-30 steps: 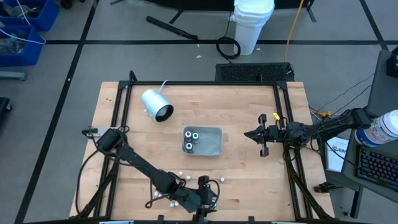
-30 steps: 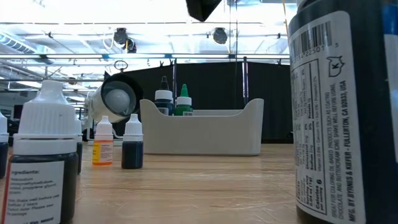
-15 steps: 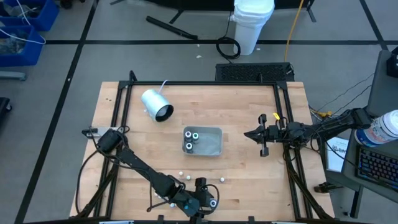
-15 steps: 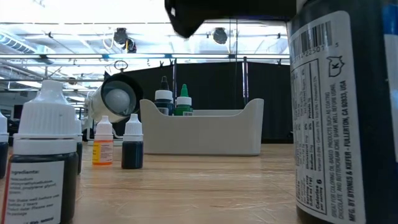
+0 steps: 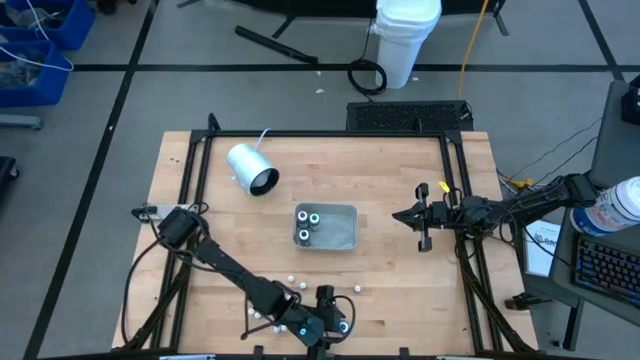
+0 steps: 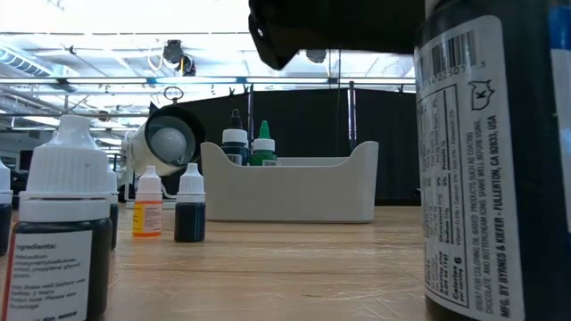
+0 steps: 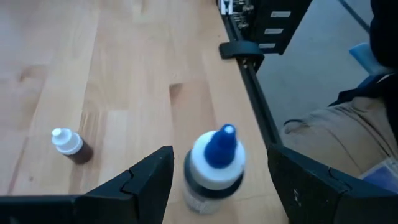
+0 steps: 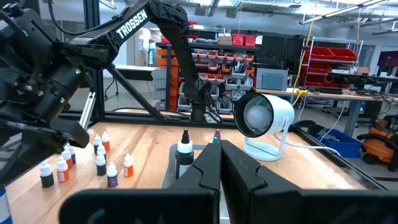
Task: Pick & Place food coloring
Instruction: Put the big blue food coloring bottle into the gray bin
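Observation:
In the left wrist view my left gripper [image 7: 217, 186] is open near the table's near edge. Its fingers stand on either side of an upright food coloring bottle [image 7: 214, 165] with a white cap and blue tip, not touching it. A small white-capped dark bottle [image 7: 68, 144] stands farther off. From above, the left gripper [image 5: 330, 325] is among scattered tiny bottles [image 5: 303, 285]. The grey tray [image 5: 345, 240] holds bottles [image 5: 312, 217]. My right gripper [image 5: 405, 215] waits shut, right of the tray.
A white-and-grey cylinder with a cord [image 5: 250, 168] lies at the far left. In the low view, bottles stand very close: a dark labelled one [image 6: 500, 160] and a white-capped one [image 6: 67, 223]. A black frame rail [image 7: 249, 68] runs along the table edge.
My left gripper has moved a little toward the near edge and come lower; in the low view its dark body now fills more of the top of the picture. The bottles and tray have stayed in place.

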Robot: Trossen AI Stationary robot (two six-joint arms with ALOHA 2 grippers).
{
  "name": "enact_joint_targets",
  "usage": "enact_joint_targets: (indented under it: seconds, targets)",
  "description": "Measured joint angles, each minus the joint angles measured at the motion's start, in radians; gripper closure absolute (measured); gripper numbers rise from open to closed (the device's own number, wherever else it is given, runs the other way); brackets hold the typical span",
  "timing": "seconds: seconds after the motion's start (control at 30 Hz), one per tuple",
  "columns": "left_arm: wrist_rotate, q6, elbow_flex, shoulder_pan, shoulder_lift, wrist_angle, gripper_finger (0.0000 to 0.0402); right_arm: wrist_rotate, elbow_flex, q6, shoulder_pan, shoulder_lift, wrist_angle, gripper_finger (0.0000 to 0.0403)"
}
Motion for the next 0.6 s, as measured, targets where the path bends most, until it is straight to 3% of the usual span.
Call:
enact_joint_targets:
  seconds: [0.6]
  targets:
    - [0.000,0.000,0.000,0.013,0.005,-0.011,0.0140,0.000,0.000,0.000,0.000,0.000,0.000,0.0403]
